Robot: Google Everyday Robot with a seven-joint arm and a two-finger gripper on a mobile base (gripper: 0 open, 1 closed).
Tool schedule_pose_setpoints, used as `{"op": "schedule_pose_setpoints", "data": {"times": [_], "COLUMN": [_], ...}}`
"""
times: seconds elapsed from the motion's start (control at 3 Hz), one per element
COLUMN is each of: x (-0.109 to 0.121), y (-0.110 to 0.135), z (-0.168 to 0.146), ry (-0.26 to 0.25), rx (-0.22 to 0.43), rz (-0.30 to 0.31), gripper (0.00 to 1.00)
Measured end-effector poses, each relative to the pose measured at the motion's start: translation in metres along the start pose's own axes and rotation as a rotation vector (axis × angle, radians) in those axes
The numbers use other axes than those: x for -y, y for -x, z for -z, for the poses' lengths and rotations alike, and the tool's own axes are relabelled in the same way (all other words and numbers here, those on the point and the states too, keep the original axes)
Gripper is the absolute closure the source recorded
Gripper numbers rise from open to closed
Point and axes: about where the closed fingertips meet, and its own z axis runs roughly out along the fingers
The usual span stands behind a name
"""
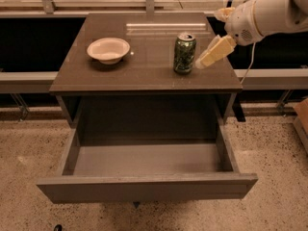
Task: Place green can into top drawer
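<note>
Top drawer (144, 189), nearest the camera, stands pulled out. Above and behind it, on the cabinet top (144, 73), the green can (185, 53) stands upright right of centre, well apart from the white bowl (109, 49). The gripper (211, 40) hangs just to the can's right, jaws spread and holding nothing. The can is probably light, thin-walled and smooth, so a moderate squeeze across its mid-body, below the rim, suits it best.

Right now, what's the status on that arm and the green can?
Gripper beside green can, right side. Can upright on tabletop. Top drawer open, nothing blocking; white bowl well aside.
</note>
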Motion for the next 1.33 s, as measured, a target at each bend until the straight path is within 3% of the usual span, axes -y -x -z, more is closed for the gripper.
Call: {"op": "schedule_pose_setpoints", "data": {"times": [0.33,0.67,1.0,1.33], "x": [0.003,0.012,0.019,0.021], "y": [-0.010,-0.016,-0.014,-0.008], "z": [-0.022,-0.041,-0.060,-0.082], "ry": [-0.059,-0.117,-0.124,-0.085], "rx": [0.169,0.296,0.383,0.424], "rz": [-0.111,-0.216,-0.279,-0.313], "gripper": [0.00,0.00,0.00,0.00]}}
